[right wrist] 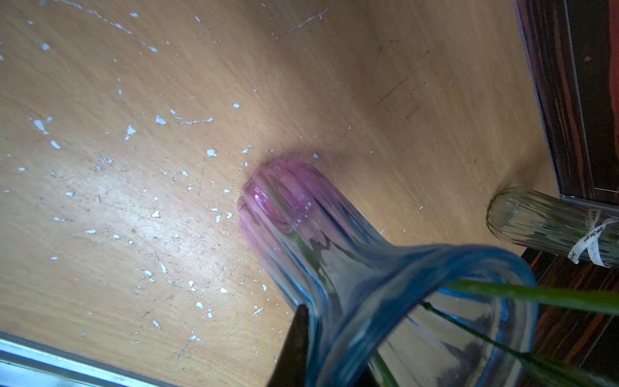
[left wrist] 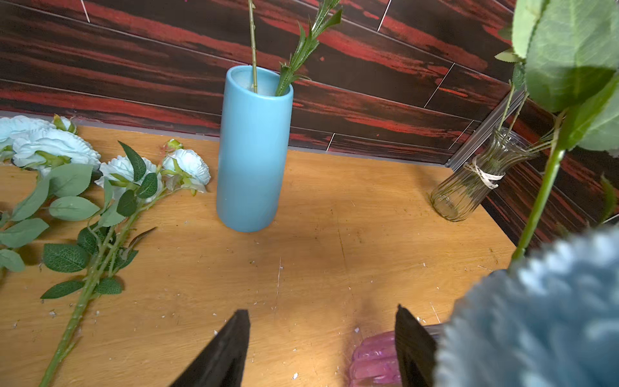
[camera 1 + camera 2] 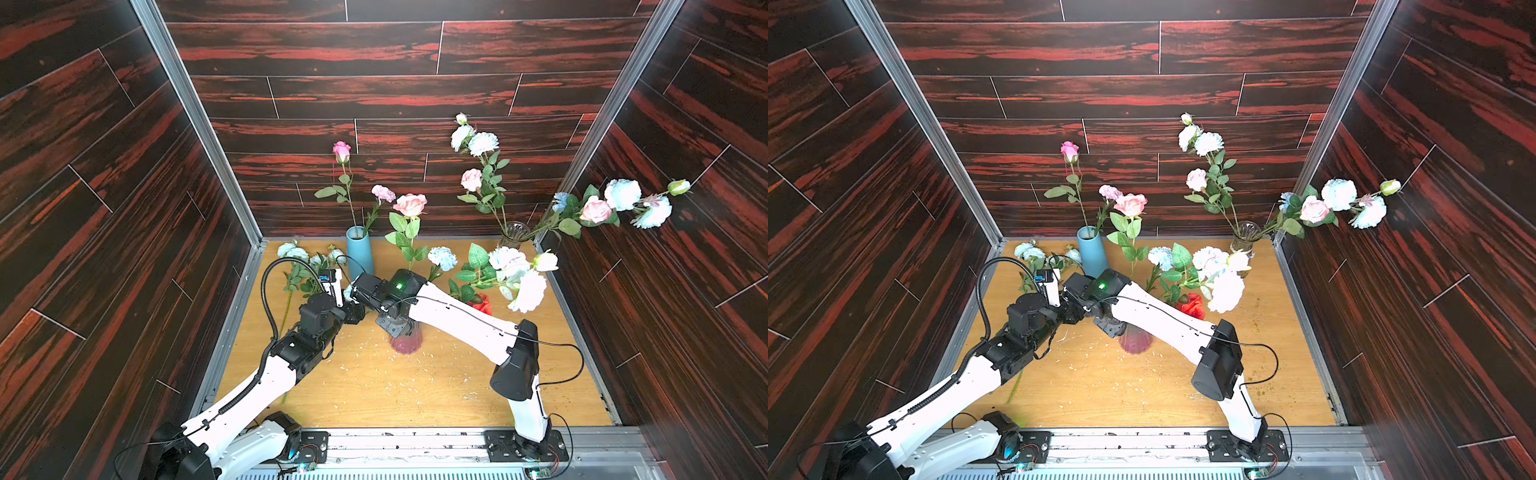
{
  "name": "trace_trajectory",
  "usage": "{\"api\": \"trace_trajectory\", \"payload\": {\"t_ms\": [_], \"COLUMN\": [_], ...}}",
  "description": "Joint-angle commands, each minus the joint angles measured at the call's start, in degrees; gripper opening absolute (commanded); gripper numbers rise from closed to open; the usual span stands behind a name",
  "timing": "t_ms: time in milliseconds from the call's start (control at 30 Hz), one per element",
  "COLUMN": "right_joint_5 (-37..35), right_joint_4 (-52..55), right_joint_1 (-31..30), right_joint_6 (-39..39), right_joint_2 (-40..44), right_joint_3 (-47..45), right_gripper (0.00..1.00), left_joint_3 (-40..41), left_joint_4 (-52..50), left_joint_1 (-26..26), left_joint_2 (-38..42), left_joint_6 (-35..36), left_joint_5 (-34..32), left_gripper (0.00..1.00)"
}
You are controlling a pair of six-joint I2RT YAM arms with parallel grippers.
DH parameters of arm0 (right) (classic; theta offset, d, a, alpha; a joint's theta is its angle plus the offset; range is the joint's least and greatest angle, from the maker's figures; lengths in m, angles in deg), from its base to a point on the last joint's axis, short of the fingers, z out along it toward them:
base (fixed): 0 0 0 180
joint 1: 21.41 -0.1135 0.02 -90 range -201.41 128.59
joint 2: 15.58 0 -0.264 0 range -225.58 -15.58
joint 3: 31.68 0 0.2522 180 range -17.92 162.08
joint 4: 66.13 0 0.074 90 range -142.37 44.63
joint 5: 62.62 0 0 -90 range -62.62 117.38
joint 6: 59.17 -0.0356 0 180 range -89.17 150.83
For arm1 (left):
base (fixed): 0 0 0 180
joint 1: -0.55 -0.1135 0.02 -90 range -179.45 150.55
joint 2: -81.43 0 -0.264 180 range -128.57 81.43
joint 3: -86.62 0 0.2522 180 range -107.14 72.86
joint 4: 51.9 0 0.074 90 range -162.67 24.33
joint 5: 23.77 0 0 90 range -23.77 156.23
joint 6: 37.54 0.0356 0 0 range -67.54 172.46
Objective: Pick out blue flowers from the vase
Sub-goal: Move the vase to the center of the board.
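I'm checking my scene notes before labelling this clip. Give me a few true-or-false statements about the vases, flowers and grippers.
1. The blue ceramic vase stands upright. True.
2. The left gripper is shut on a stem. False: its jaws stand open and hold nothing.
3. Several pale blue flowers lie on the table. True.
4. The clear glass vase is empty. False: green stems stand in it.
5. The right gripper clamps the rim of the pink glass vase. True.

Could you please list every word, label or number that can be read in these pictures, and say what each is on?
None can be read.
The white ribbon tied round the clear glass vase bears dark script, too small and blurred to make out.
No other text shows.
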Motion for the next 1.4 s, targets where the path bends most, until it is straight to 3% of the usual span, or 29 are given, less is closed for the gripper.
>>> {"api": "trace_trajectory", "payload": {"t_ms": [0,367,567,1000,1367], "right_joint_5": [3.4,2.1,1.1,-8.1,-7.7], "right_joint_4": [1.0,-2.2,-3.8,-10.4,-23.4], "right_joint_1": [-2.7,-3.4,-4.9,-6.9,-7.3], "right_joint_6": [1.7,2.4,3.2,4.3,5.6], "right_joint_2": [-0.6,0.5,2.0,9.3,18.7], "right_joint_3": [-1.0,-2.2,-1.2,-0.8,-12.4], "right_gripper": [0.02,0.39,0.46,0.53,0.54], "left_joint_3": [-0.3,-0.4,-0.1,0.4,0.8], "left_joint_4": [2.2,2.3,2.4,2.4,2.4], "left_joint_1": [0.3,0.3,0.3,0.3,0.3], "left_joint_2": [0.8,0.5,0.9,1.8,2.8], "left_joint_6": [0.3,0.3,0.4,0.4,0.6], "left_joint_5": [-0.5,-0.9,-1.1,-1.9,-2.1], "left_gripper": [0.7,0.7,0.7,0.7,0.69]}}
